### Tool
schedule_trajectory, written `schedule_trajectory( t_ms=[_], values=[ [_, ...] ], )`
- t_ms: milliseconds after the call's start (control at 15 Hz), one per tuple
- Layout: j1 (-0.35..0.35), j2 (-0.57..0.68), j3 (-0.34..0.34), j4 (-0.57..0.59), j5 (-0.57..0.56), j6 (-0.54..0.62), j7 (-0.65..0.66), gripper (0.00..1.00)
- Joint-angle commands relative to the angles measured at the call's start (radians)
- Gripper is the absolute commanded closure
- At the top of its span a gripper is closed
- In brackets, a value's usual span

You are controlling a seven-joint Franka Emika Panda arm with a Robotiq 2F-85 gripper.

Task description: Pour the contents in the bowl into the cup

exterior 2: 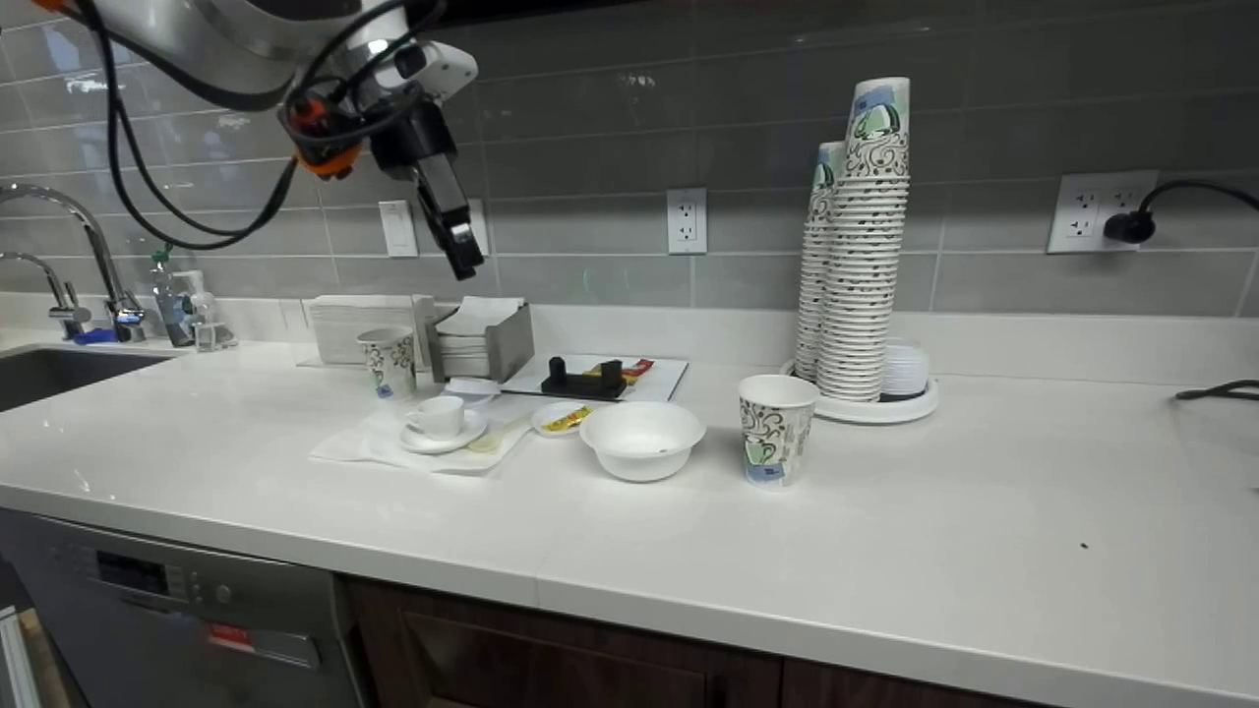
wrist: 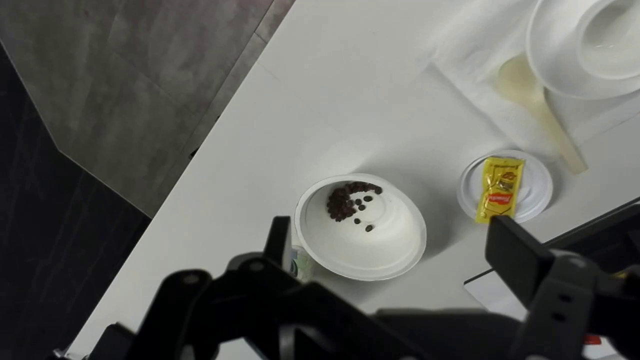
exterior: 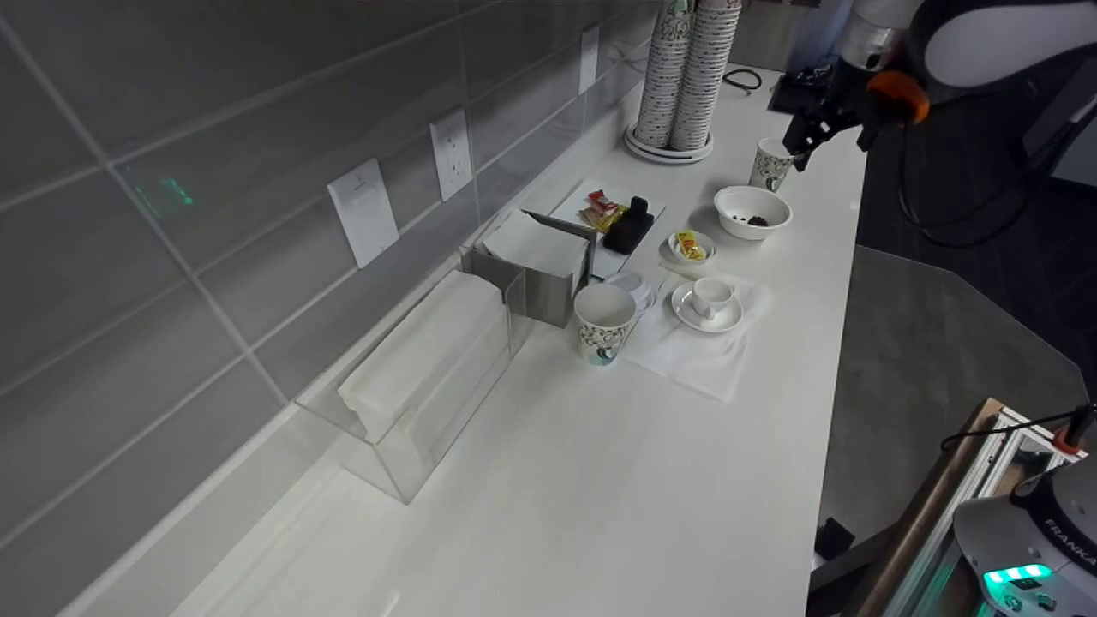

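A robot arm (exterior: 1003, 47) holds its black pincer (wrist: 390, 232) in the air above a long, glossy white bench (exterior 2: 984, 511) that runs along a grey tiled wall (exterior 2: 590, 128); in the wrist view the two fingers (wrist: 517, 257) are spread wide apart. A plain white round bowl (exterior 2: 644, 454) sits upright on the bench. Looking down from the wrist, you see small dark pieces (wrist: 341, 204), rather like beans, clustered along one side of the bowl, with a few scattered across its bottom. Just beside the bowl, with a gap between them, stands an upright paper cup (exterior 2: 775, 433) printed with dark swirls and patches of green and blue; in the wrist view only a sliver of it shows past the bowl's edge. On the bowl's other side, a small white dish (wrist: 539, 200) carries a yellow packet (wrist: 501, 187). Farther along, a little white handled teacup (exterior 2: 438, 418) rests on a saucer (exterior 2: 443, 446), which lies on a thin white sheet (exterior 2: 369, 442), with a pale spoon (wrist: 547, 117) next to it. Nearer the wall are a black object (exterior 2: 580, 383) on a white board (exterior 2: 664, 379), a grey napkin holder (exterior: 548, 296) with a similar cup (exterior: 602, 338) close by, and tall stacks of nested cups (exterior 2: 854, 295).
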Motion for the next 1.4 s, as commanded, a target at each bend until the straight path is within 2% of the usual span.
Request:
schedule_trajectory(
  t_ms=[0,267,333,467,933,1000,1067,1200,1333],
  values=[
    [-0.005,0.130,-0.043,0.020,-0.058,0.094,-0.031,0.00],
    [-0.015,0.258,-0.117,0.056,-0.073,0.137,-0.104,0.00],
    [0.013,0.192,-0.105,0.012,-0.049,0.112,-0.066,0.00],
    [0.013,0.219,-0.123,0.015,-0.049,0.120,-0.071,0.00],
    [0.022,0.206,-0.117,0.016,-0.049,0.119,-0.070,0.00],
    [0.022,0.223,-0.119,0.016,-0.075,0.152,-0.098,0.00],
    [0.028,0.253,-0.123,0.016,-0.042,0.202,-0.143,0.00],
    [0.028,0.302,-0.126,0.015,-0.096,0.287,-0.215,0.00],
    [0.034,0.353,-0.133,0.010,-0.059,0.396,-0.313,0.00]
  ],
)
